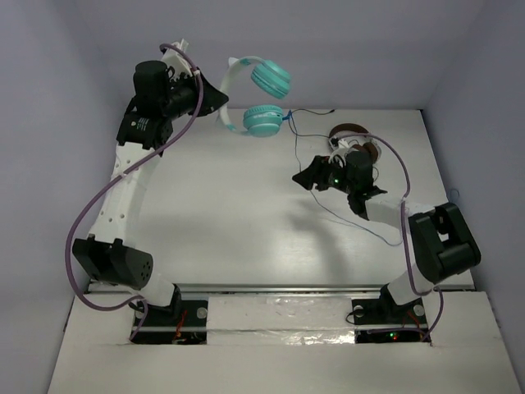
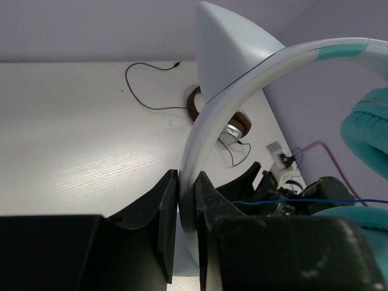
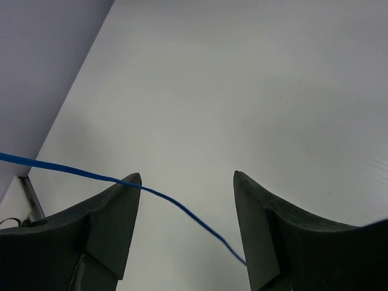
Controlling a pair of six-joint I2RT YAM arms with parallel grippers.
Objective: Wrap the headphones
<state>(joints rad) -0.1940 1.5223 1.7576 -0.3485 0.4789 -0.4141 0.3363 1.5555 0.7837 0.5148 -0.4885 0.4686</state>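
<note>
1. The white worktop (image 1: 205, 222) stretches away from the two arm bases; the action sits at its far edge, toward 12 o'clock.
2. The left arm (image 1: 131, 176) reaches to 11 o'clock, its tool (image 2: 187, 182) clamped shut on the headband (image 2: 209, 115) of the teal headphones (image 1: 264, 121). They are held clear of the worktop, apparently so the lead hangs free for winding.
3. The right arm (image 1: 435, 238) bends in from 4 o'clock; its tool (image 3: 187, 179) hovers near the centre, jaws spread wide and gripping nothing.
4. Brown-and-silver headphones (image 1: 349, 135) lie at 2 o'clock, just behind the right tool and seemingly out of play.
5. The thin cable (image 3: 73, 170) trails from the lower ear cup toward 4 o'clock. In the right wrist view it crosses one fingertip and runs between the open jaws, unpinched, probably lined up for a catch.
</note>
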